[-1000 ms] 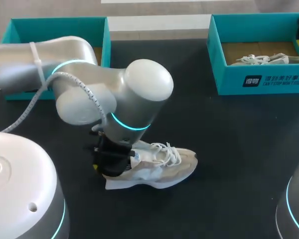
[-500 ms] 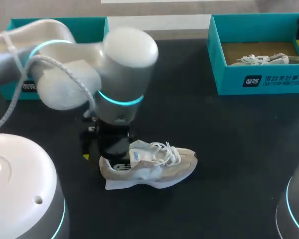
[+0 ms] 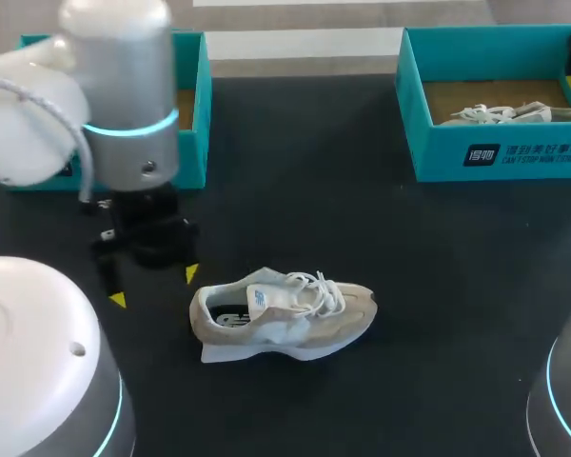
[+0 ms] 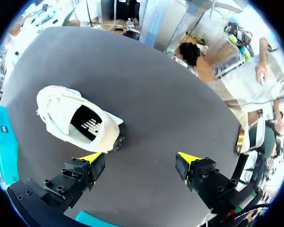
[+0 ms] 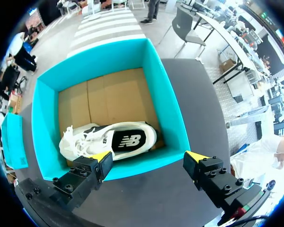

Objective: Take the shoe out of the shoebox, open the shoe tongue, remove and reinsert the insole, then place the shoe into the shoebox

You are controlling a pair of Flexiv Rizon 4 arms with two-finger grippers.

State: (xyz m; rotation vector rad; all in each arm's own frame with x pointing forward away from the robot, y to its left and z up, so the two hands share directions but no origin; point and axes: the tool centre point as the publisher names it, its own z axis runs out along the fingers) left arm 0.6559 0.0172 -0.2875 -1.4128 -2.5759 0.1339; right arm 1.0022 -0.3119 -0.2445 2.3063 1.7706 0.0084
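A beige and white shoe (image 3: 285,319) stands on its sole on the black table, toe to the right, with its dark insole showing in the opening. My left gripper (image 3: 154,288) hangs open and empty just left of the heel, clear of it. In the left wrist view the shoe (image 4: 78,124) lies ahead of one finger, outside the gripper (image 4: 139,158). My right gripper (image 5: 146,161) is open over the near wall of a teal shoebox (image 5: 180,127) that holds a second shoe (image 5: 109,139). That shoebox (image 3: 495,157) sits at the back right.
Another teal box (image 3: 195,95) stands at the back left, partly hidden behind my left arm. Bare black tabletop lies between the shoe and both boxes.
My left gripper has opened, let go of the shoe's heel, and pulled away to the left and upward. The shoe stays where it was.
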